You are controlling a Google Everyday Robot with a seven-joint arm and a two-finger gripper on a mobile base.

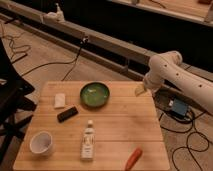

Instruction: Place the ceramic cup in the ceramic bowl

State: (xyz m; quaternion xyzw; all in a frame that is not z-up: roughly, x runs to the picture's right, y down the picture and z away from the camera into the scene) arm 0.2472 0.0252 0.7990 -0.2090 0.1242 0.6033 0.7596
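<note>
The ceramic cup is a small round white cup standing upright near the front left corner of the wooden table. The ceramic bowl is shallow, glossy green inside with a dark rim, and sits at the table's far middle. My gripper hangs at the end of the white arm over the table's far right edge, well to the right of the bowl and far from the cup. It holds nothing that I can see.
A white tube-shaped bottle lies at the front middle. A black bar and a white block lie left of the bowl. An orange carrot-like thing lies at the front right. A black chair stands to the left. Cables cross the floor.
</note>
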